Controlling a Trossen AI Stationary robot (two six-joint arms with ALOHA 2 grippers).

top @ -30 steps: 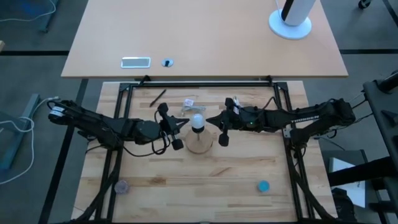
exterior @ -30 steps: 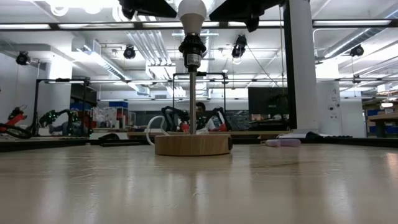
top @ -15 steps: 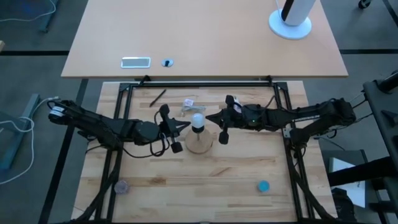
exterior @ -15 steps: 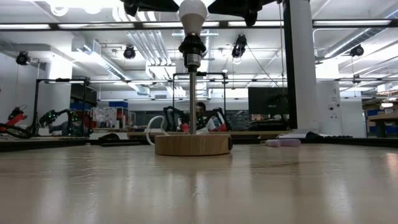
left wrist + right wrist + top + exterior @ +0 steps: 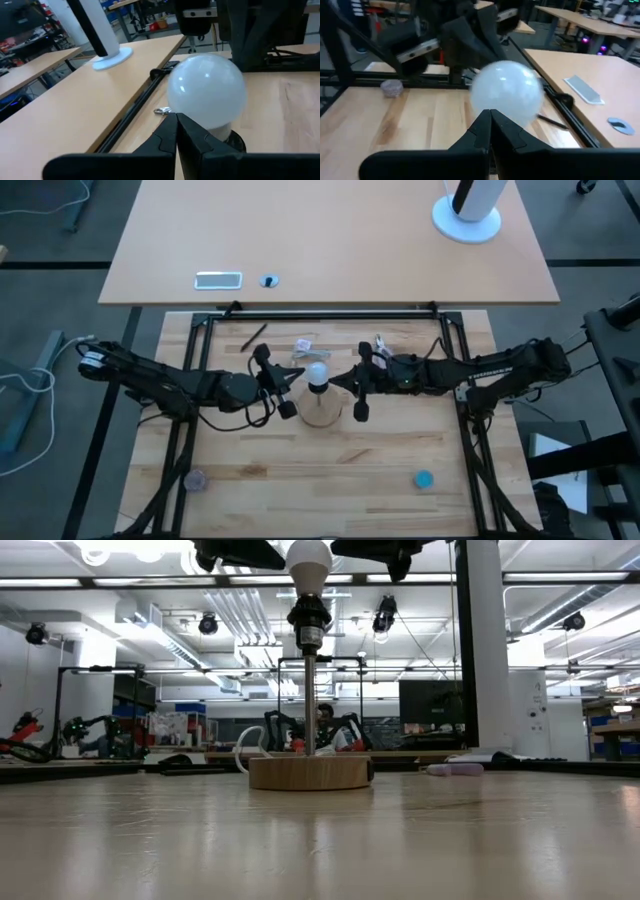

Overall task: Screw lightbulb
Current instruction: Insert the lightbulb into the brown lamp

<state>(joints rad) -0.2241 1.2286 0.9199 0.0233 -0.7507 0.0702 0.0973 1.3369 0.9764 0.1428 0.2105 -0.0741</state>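
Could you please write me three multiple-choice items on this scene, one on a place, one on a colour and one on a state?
1. Where is the lightbulb?
A. In the black socket above the wooden disc
B. Lying flat on the table
C. Held up by the right gripper

2. What colour is the bulb's glass?
A. Blue
B. White
C. Red

3. How do the left gripper's jaws stand?
A. Wide apart
B. Clamped round the bulb
C. Shut together, just short of the bulb

Key: 1 A, the low view shows the bulb seated atop the post; 2 B, it looks frosted white in every view; 3 C, the left wrist view shows the tips meeting.
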